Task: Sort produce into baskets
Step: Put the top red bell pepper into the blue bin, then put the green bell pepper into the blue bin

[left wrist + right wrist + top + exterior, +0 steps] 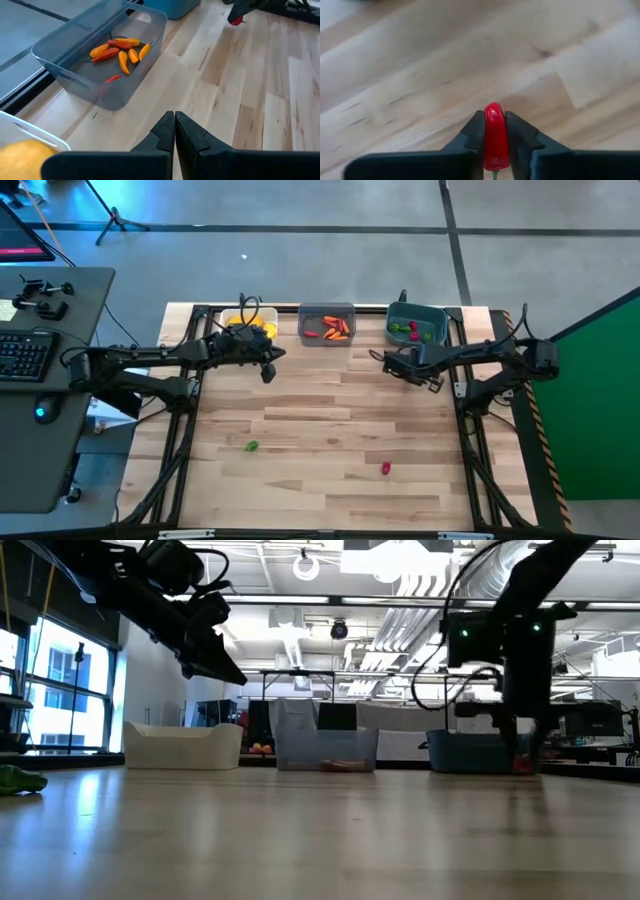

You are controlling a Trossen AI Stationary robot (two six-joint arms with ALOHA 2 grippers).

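Three baskets stand in a row at the table's far edge: a white one (250,323) with yellow fruits, a translucent grey one (327,324) with orange-red carrot shapes (120,50), and a dark teal one (417,323) with red and green bits. My right gripper (494,131) is low over the table, just in front of the teal basket, and is shut on a small red piece (493,125). My left gripper (174,131) hangs shut and empty above the table, in front of the white basket. A green piece (251,446) and a red piece (386,468) lie loose on the table's near half. My right gripper pinches the small red piece between its two fingers, one finger on each side of its body (493,135). The fingers come from above, pointing steeply down. A thin green stem (495,174) shows at its gripper-side end. I cannot tell whether its lower end touches the table.
Bare wooden table stretches between the baskets and the two loose pieces. A desk with a keyboard (25,355) stands off the table's left side. The arms' frames run along the table's left and right edges.
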